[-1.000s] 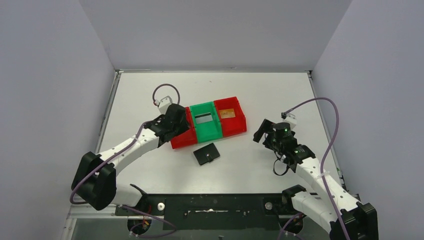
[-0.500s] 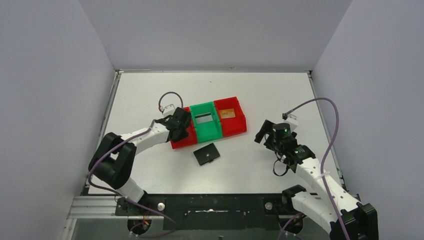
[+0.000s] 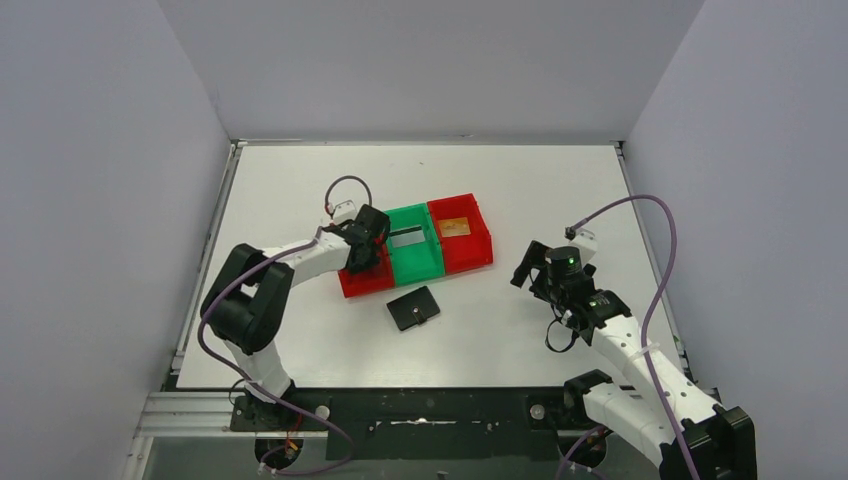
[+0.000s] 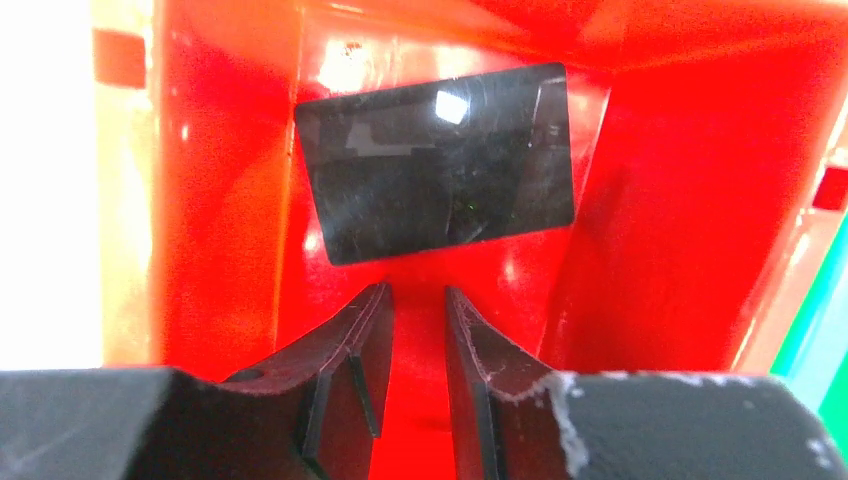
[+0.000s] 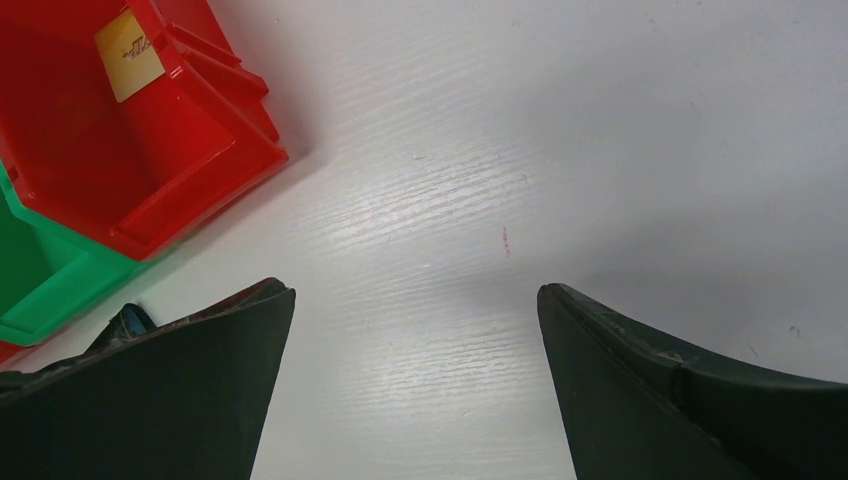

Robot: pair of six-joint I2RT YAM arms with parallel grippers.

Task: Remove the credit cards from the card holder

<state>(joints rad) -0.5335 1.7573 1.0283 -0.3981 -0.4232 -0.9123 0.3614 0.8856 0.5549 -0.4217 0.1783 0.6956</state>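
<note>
Quick count first: two grippers, three cards, one holder and three plastic bins can be seen, all on a white table [image 3: 560, 190].

The left gripper [image 4: 418, 290] is hung inside the left red plastic bin [image 3: 365, 283]. Its fingers [image 4: 365, 340] are kept only a narrow slit apart, with nothing pinched and nothing touched; bare red floor is seen through the gap. The glossy black rectangular card [image 4: 437, 160] is laid flat on that bin's floor, just past the fingertips and apart from them.

Right of those fingers, touching the first bin, the green plastic bin [image 3: 420, 262] is found, and the thin silver-grey card [image 3: 405, 237] is held in it. Next along, the right red plastic bin [image 3: 470, 255] is set, with the small orange-gold card [image 5: 130, 42] lying in it.

The flat black bifold card holder [image 3: 413, 307] is left on the table just in front of the bins, between the two grippers and nearer the left fingers. It looks folded shut, and no card can be made out in it.

The right gripper [image 5: 415, 290] is held over bare table, well to the right of the bins, with its fingers spread wide, gripping and touching nothing.
</note>
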